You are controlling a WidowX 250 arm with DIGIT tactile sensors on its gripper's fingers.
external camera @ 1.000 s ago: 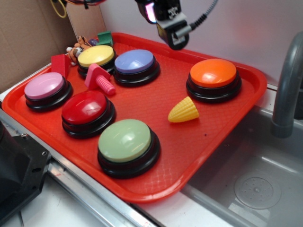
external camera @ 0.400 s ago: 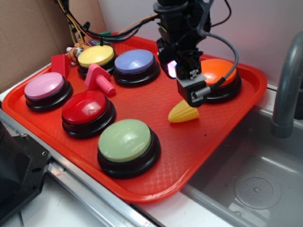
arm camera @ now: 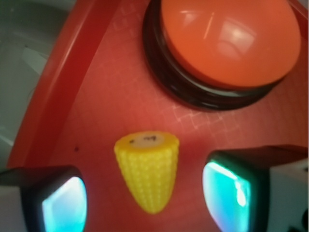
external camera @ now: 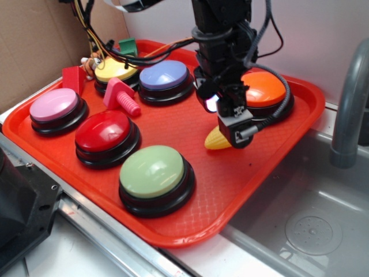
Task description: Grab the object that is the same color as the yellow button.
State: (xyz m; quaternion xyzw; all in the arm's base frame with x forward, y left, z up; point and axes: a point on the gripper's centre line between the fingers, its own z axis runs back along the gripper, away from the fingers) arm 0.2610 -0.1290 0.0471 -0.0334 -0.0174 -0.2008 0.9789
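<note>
- Yellow plastic marked the toy corn cob (arm camera: pixel 147 169), which lay on its side on the red tray (external camera: pixel 190 213), just in front of the orange button (external camera: pixel 262 89).
- The gripper (arm camera: pixel 145 193) hung low over the cob with its fingers spread wide; in the wrist view one pad (arm camera: pixel 63 205) stood to the left of the cob and the other (arm camera: pixel 227 191) to the right, neither touching it.
- From the exterior view, the black arm (external camera: pixel 222 34) hid the wide end of the cob, leaving only its pointed end in sight.
- The yellow button (external camera: pixel 115 72) sat at the tray's far left corner, partly crossed by cables, well apart from the cob.
- A blue button (external camera: pixel 164 75) stood beside the yellow one; pink (external camera: pixel 55 105), red (external camera: pixel 104 131) and light green (external camera: pixel 153 171) buttons lined the tray's near side.
- A pink toy bolt (external camera: pixel 121 95) lay between the yellow and red buttons.
- A grey sink (external camera: pixel 305 219) and its tap (external camera: pixel 351 104) were to the right of the tray.
</note>
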